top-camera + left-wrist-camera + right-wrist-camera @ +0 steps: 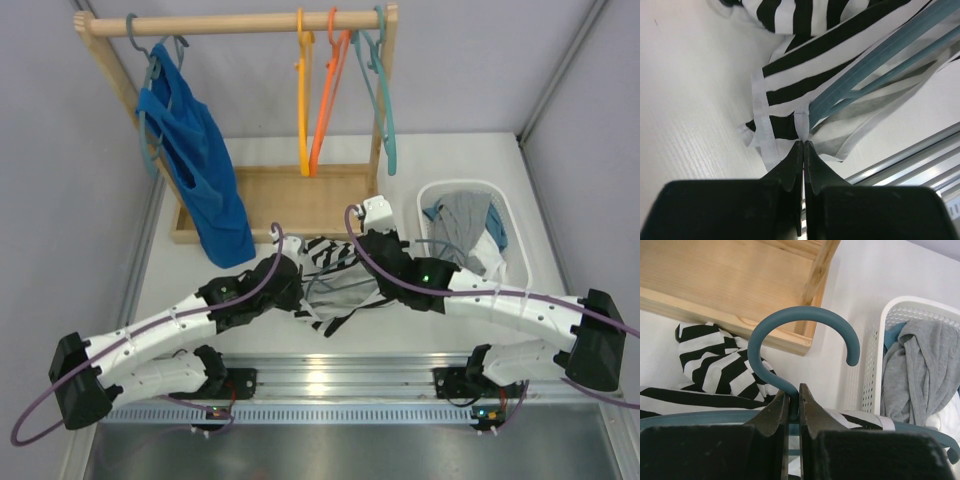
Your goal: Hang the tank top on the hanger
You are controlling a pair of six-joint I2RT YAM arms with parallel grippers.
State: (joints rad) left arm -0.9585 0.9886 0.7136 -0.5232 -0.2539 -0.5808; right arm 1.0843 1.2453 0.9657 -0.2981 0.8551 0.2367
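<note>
The black-and-white striped tank top lies crumpled on the table between both arms. The slate blue hanger is partly inside it, its bars running under the stripes. My right gripper is shut on the hanger's neck just below the curved hook, which points toward the wooden rack. My left gripper is shut on the tank top's white-edged border, beside the end of the hanger's arm. In the top view the left gripper sits at the garment's left side and the right gripper at its right.
A wooden rack stands at the back with a blue top and yellow, orange and teal hangers. A white basket holding a grey garment is at the right. A metal rail lines the near edge.
</note>
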